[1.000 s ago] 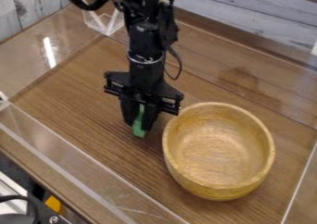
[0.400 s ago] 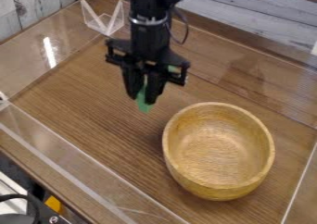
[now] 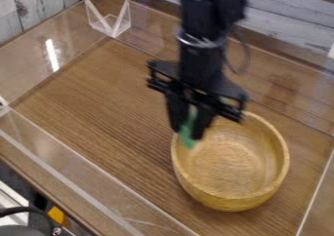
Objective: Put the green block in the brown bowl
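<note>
Currently, the green block (image 3: pixel 192 129) is held upright between the fingers of the gripper (image 3: pixel 194 123), which are closed narrowly on its upper part, so that only its lower end is seen below them. The gripper is pointed straight down from the black arm (image 3: pixel 209 35). The block is lifted clear of the wooden surface (image 3: pixel 92 103) and is seen against the near left rim of the brown bowl (image 3: pixel 235 162), which is set on the surface. A clear stand (image 3: pixel 107 18) is seen at the far left.
</note>
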### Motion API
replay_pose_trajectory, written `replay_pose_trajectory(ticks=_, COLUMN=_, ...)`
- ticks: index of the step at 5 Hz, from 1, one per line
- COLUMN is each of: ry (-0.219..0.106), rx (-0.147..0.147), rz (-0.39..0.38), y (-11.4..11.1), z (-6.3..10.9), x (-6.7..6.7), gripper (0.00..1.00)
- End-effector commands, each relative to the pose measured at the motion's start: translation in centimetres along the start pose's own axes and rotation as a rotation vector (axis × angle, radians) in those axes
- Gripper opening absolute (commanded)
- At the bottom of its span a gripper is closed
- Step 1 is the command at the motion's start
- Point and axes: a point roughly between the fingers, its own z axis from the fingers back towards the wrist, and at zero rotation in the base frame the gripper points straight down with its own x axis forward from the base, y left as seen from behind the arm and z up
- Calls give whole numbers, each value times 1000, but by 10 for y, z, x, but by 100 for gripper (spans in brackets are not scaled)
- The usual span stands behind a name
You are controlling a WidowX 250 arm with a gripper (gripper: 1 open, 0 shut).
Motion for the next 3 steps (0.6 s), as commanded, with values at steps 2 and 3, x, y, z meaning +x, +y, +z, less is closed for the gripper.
replay_pose_trajectory(ticks=2, ry=-32, rx=-3, rz=-74, y=-44, z=6, x=-6, gripper=0)
replay_pose_trajectory(ticks=3, ry=-41, rx=-6, rz=-112, y=-55, z=4, x=-6, gripper=0)
